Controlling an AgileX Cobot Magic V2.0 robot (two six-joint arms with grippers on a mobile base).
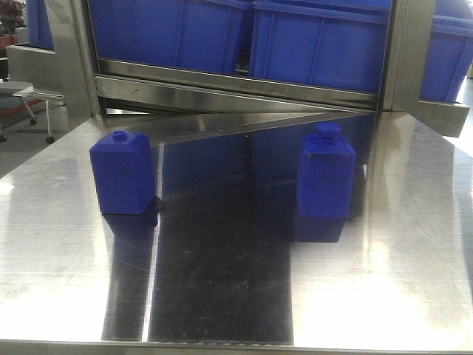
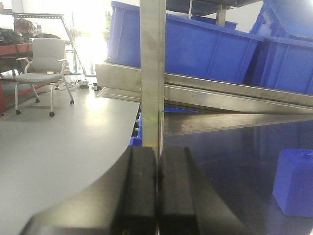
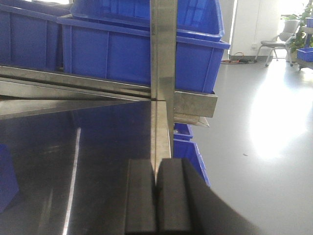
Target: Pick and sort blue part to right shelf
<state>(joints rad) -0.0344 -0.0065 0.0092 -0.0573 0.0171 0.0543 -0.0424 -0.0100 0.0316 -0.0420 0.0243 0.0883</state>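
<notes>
The blue part (image 1: 325, 174), a tall block with a broad round cap, stands upright on the right of the steel table (image 1: 222, 296). Only its edge (image 3: 7, 177) shows at the left border of the right wrist view. The right shelf (image 1: 442, 112) is the steel rack section with a blue bin (image 1: 447, 59) behind the table's right corner; its rail end (image 3: 195, 104) shows ahead of my right gripper (image 3: 156, 172). That gripper is shut and empty, low over the table's right side. My left gripper (image 2: 156, 164) is also shut and empty, at the table's left edge.
A squatter blue block (image 1: 122, 171) with a small knob stands on the table's left and shows as a blue block (image 2: 296, 183) in the left wrist view. Steel posts (image 1: 74, 59) (image 1: 403, 52) frame large blue bins (image 1: 318, 41) at the back. An office chair (image 2: 44, 68) stands on the floor.
</notes>
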